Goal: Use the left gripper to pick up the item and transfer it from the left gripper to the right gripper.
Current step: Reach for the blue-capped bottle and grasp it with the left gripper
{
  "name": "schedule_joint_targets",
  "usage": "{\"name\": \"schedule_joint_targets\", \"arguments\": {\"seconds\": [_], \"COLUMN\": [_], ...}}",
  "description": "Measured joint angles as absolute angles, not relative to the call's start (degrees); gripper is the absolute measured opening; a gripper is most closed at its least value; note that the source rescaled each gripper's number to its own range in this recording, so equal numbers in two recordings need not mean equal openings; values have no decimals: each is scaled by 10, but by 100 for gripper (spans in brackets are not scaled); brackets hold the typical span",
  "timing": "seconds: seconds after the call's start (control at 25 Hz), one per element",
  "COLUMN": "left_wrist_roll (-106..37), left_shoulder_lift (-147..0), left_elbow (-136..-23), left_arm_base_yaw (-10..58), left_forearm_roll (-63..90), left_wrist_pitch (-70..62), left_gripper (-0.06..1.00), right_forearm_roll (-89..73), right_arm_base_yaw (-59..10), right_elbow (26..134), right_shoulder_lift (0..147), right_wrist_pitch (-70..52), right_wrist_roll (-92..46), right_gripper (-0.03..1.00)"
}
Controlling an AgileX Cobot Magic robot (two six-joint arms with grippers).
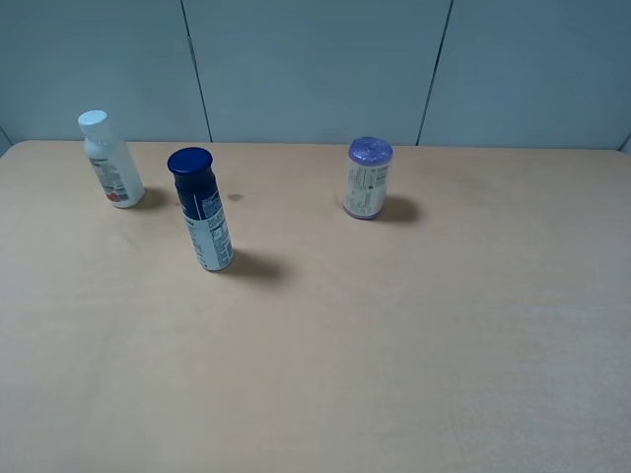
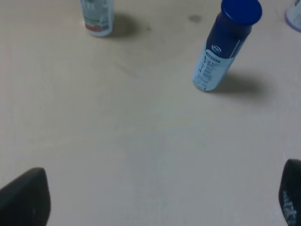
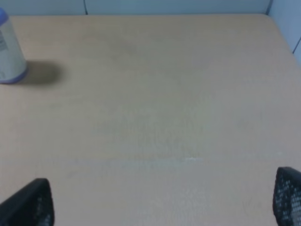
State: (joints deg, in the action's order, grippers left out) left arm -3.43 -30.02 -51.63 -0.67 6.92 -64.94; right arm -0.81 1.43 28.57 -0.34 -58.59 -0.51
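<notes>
High view: nothing done yet, item (image 1: 202, 212), slim smooth cylinder w/ dark-blue cap & printed label, stands upper left on matte tan table (image 1: 394, 345); left wrist: my left hand (image 2: 157, 197) wide open, empty, item well apart; right wrist: right hand (image 3: 157, 200) same, so pick & handover remain.

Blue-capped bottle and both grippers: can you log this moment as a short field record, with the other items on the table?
item: blue-capped bottle, standing on the table, nothing touching it
left gripper: open, empty, bottle ahead of it and apart
right gripper: open, empty
other items: white bottle to the left and farther back; purple-topped container to the right, both standing
arms in exterior high view: none visible
task stage: pick not yet done
</notes>
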Motion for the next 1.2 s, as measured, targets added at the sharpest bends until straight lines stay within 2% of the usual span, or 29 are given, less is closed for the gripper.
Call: {"name": "schedule_joint_targets", "arguments": {"seconds": [0.32, 0.88, 1.2], "left_wrist_roll": [-34, -21, -6], "left_shoulder_lift": [-435, -727, -880], "left_elbow": [-581, -710, -786], "left_arm_base_yaw": [-3, 147, 213], "left_forearm_roll": [65, -4, -4], "left_wrist_pitch": [-650, -638, -616], "left_gripper": [95, 95, 99], "right_forearm_roll": [-8, -8, -8], "right_arm_base_yaw": [14, 14, 14], "right_elbow": [286, 286, 286], "right_shoulder_lift": [-3, -3, -3], "right_wrist_pitch": [-586, -586, -586], "right_wrist_roll": [-5, -5, -5], "right_gripper": [100, 100, 100]}}
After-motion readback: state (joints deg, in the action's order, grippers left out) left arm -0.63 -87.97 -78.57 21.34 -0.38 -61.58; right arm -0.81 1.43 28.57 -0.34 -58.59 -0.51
